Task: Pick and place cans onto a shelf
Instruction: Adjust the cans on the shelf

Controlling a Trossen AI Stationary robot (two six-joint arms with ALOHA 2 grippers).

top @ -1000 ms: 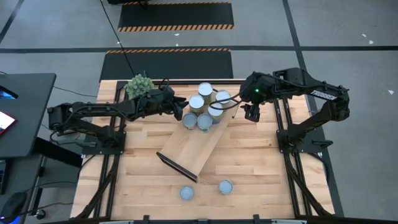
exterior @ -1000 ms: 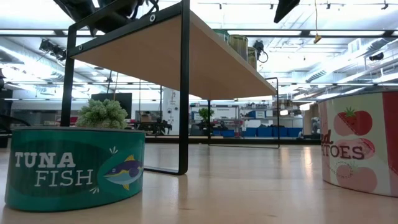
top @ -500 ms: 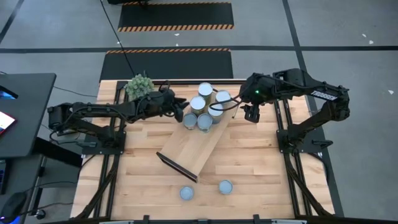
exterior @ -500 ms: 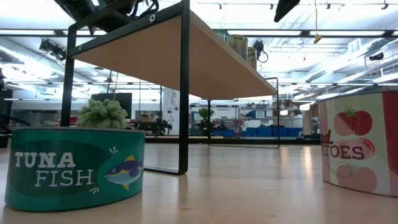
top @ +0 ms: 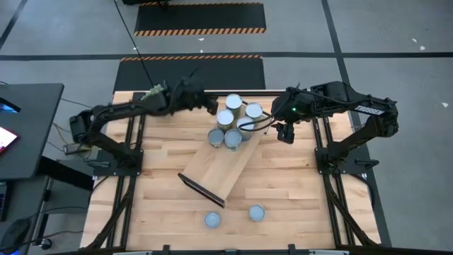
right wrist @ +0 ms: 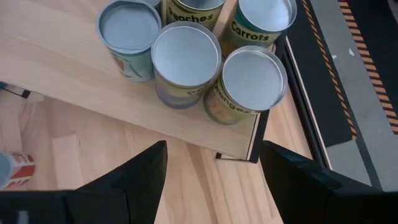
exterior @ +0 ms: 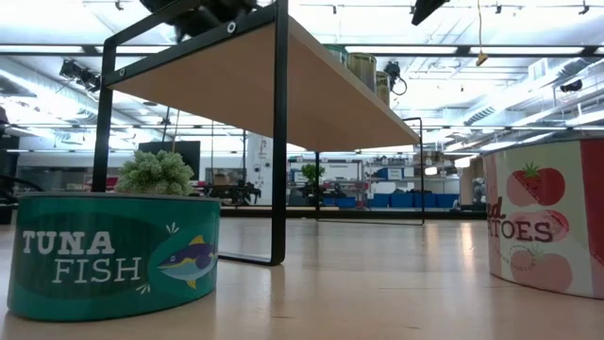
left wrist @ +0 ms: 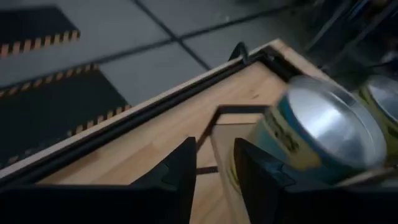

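The light-wood shelf (top: 219,166) lies slantwise mid-table and stands on dark metal legs (exterior: 278,142). Several cans (top: 225,119) stand upright on its far end and also show in the right wrist view (right wrist: 185,56). Two more cans stand on the table near the front edge: a tuna can (top: 212,220) (exterior: 113,255) and a tomato can (top: 256,212) (exterior: 552,222). My left gripper (top: 214,108) (left wrist: 214,174) hovers by the shelf's far left corner, slightly open and empty, next to a can (left wrist: 323,130). My right gripper (top: 283,132) (right wrist: 214,186) hovers right of the shelf's far end, open and empty.
A green bushy plant (top: 152,92) (exterior: 156,173) stands at the table's far left, partly under my left arm. A dark cable (top: 258,122) runs from my right arm over the cans. Bare tabletop (top: 297,184) lies right of the shelf.
My left gripper has gone from the left side of the cans toward the table's far edge and a little to the right, its arm now passing over the plant. The cans and the shelf have stayed where they were.
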